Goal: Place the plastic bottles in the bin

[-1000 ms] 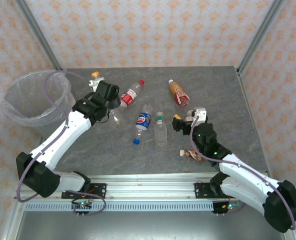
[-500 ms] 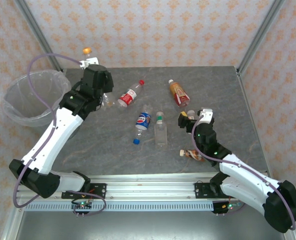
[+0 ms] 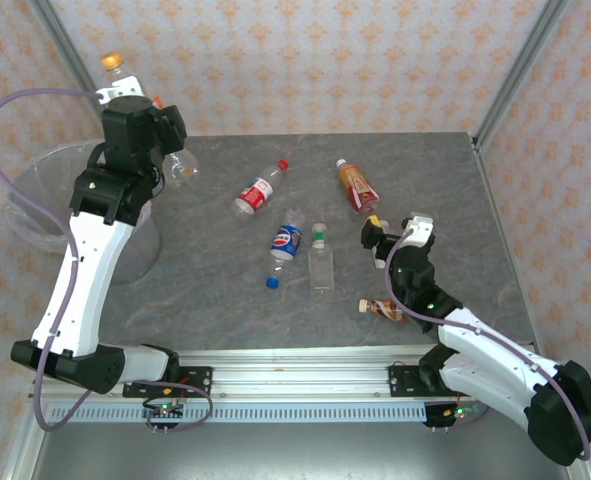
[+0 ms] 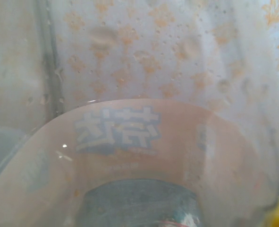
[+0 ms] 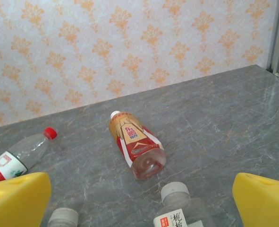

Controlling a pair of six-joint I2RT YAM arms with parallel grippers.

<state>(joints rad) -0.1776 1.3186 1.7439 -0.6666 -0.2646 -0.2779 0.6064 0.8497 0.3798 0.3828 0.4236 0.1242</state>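
My left gripper (image 3: 135, 105) is raised high at the back left, above the far rim of the bin (image 3: 35, 175), and is shut on a clear bottle with an orange cap (image 3: 180, 165). That bottle's pale label (image 4: 130, 142) blurs most of the left wrist view. My right gripper (image 3: 390, 232) (image 5: 140, 201) stands open well above the table, its yellow pads (image 5: 16, 198) wide apart. An orange-and-red labelled bottle (image 3: 358, 187) (image 5: 134, 142) lies beyond it. On the table lie a red-capped bottle (image 3: 258, 190) (image 5: 14, 161), a blue-labelled bottle (image 3: 286, 243) and a green-capped bottle (image 3: 321, 262).
A brown-labelled bottle (image 3: 383, 309) lies under the right forearm. A white-labelled bottle with a pale cap (image 5: 177, 210) and another pale cap (image 5: 63, 217) sit low between the right pads. Metal frame posts (image 3: 515, 70) stand at the table's back corners.
The left arm has lifted the orange-capped bottle higher and swung it up and to the left, towards the bin. The right gripper has crept slightly to the right.
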